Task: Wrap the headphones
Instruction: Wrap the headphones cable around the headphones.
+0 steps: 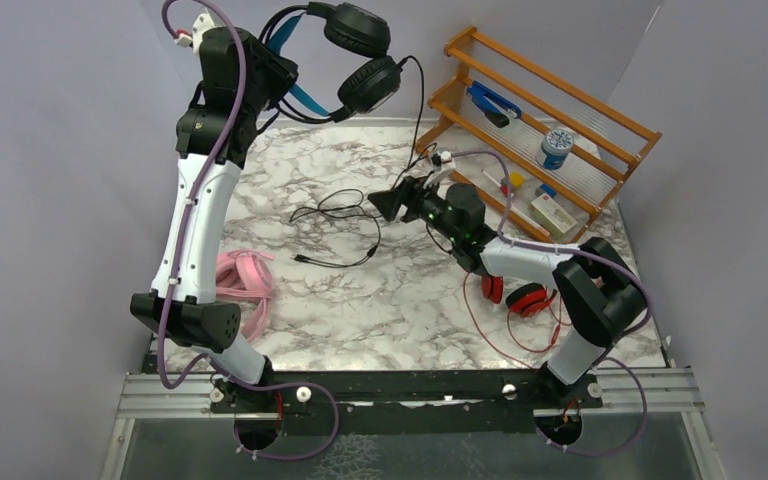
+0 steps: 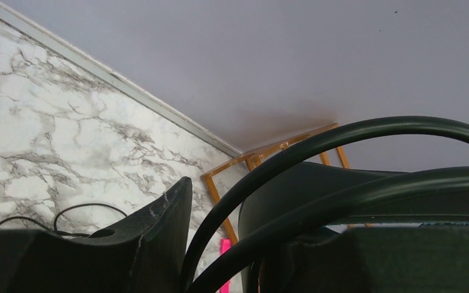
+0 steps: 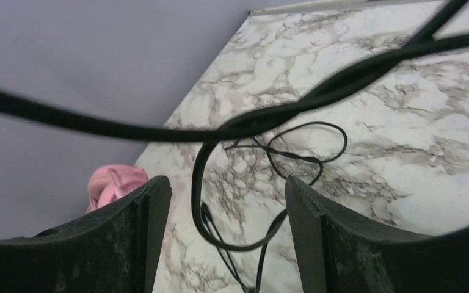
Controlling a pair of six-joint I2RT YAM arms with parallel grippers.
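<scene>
Reference point for all positions is the orange slatted wooden rack [image 1: 550, 85] at the far right of the marble-patterned worktop [image 1: 390, 310].

The left tool [image 1: 290, 80] is raised to the left of the rack, above worktop level. It is clenched on the black headphones [image 1: 360, 55]. In the left wrist view, the thin curved black band runs between its matte black fingers [image 2: 159, 238]. The flat blue band strip and the two round padded ear cups lie on the rack side of this tool.

A thin black cable [image 1: 345, 225] runs down from the cups and lies in loose loops on the worktop, left of the rack.

The right tool [image 1: 385, 203] sits low, just left of the rack. It is released, jaws apart. In the right wrist view, a cable loop lies between them, apart from both.

The red headphones [image 1: 525, 298], with a thin red cable, lie in front of the rack beside the right arm. The pink headphones [image 1: 245, 280] lie well apart from the rack, at the worktop's left edge.

Labels on the items in the rack are too small to read.
</scene>
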